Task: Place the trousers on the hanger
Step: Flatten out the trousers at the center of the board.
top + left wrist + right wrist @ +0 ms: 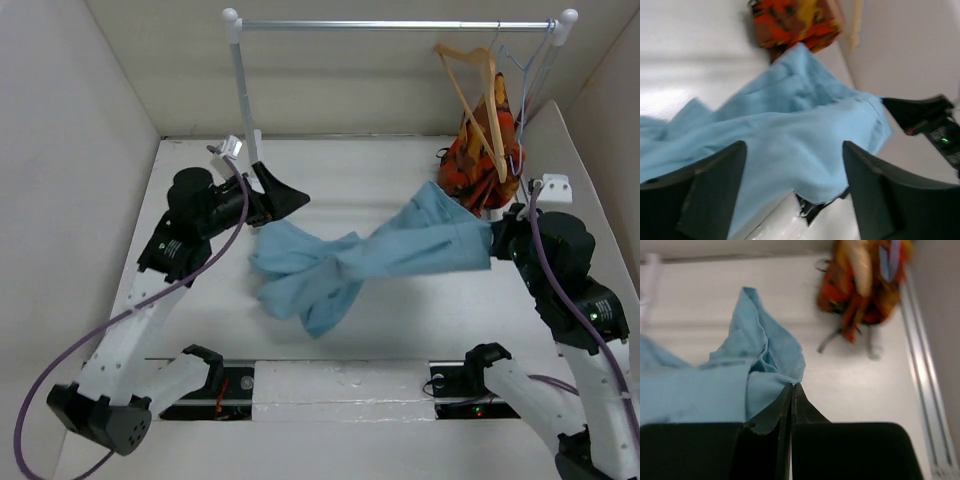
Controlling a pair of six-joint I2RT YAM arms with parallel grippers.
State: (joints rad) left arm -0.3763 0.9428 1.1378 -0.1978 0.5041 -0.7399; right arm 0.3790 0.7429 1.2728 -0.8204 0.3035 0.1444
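Right gripper point(791, 386): fingers clenched together, with an edge of the trousers point(700, 390) pinched between them. In the overhead view this gripper point(497, 235) is at the right end of the garment, towards the right side of the table point(400, 330).

Left gripper point(794, 147): fingers spread wide, nothing grasped. The light-blue cloth fills the space seen beyond them; contact with the cloth cannot be determined. From above, this gripper point(285, 195) sits just beside the far left end of the trousers point(380, 250).

Trousers: stretched across the middle of the table from the right gripper to a bunched, twisted mass left of centre, with one end trailing towards the near edge.

Hanger point(475, 95): tan wood, hooked on the rail point(395, 24) at the rear right, tilted. It is apart from the trousers. An orange-red garment point(485, 150) hangs below it, and a thin wire hanger point(520, 70) is beside it on the same rail.
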